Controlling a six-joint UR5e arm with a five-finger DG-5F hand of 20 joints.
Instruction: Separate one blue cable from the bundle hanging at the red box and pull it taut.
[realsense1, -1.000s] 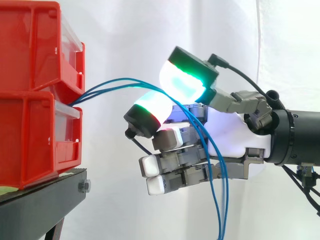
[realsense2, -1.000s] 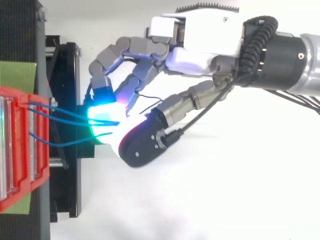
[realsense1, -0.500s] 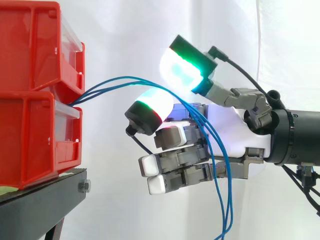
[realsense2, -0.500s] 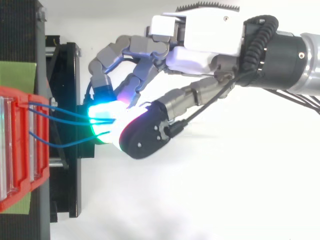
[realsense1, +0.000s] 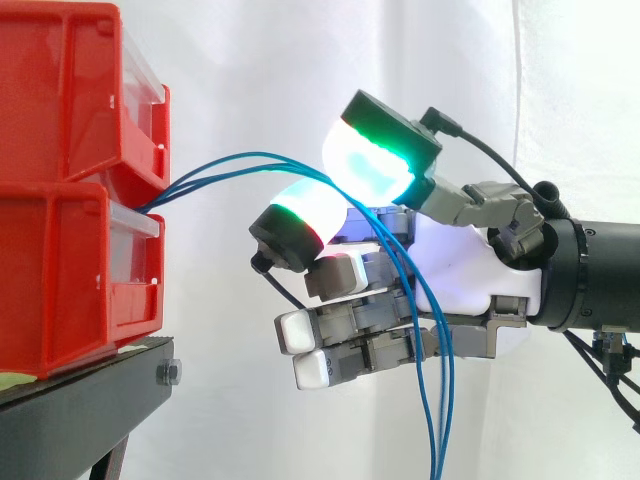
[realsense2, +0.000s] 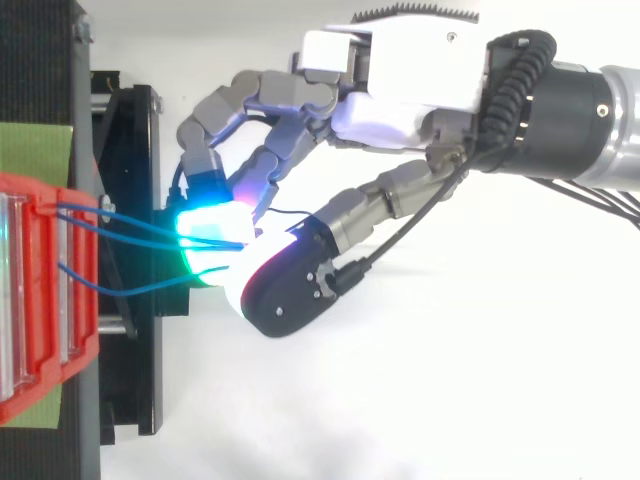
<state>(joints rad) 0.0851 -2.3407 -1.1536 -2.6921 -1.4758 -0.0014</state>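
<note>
Still at the same height, the hand's (realsense1: 462, 262) green-glowing upper pad (realsense1: 375, 160) pinches the thin blue cables (realsense1: 228, 166) near the front edge of the red plastic box (realsense1: 70, 280); none looks separated yet.

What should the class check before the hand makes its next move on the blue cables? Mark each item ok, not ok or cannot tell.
1. Cables anchored: ok. The blue cables come out between the stacked red bins.
2. Grip: ok. The hand has its glowing pads closed on the cables.
3. One cable singled out: not ok. Several strands appear to pass between the pads together.
4. Tension: not ok. The cables arc loosely from the bins to the hand and hang slack below it.
5. Clearance: ok. The hand is apart from the bins.
</note>
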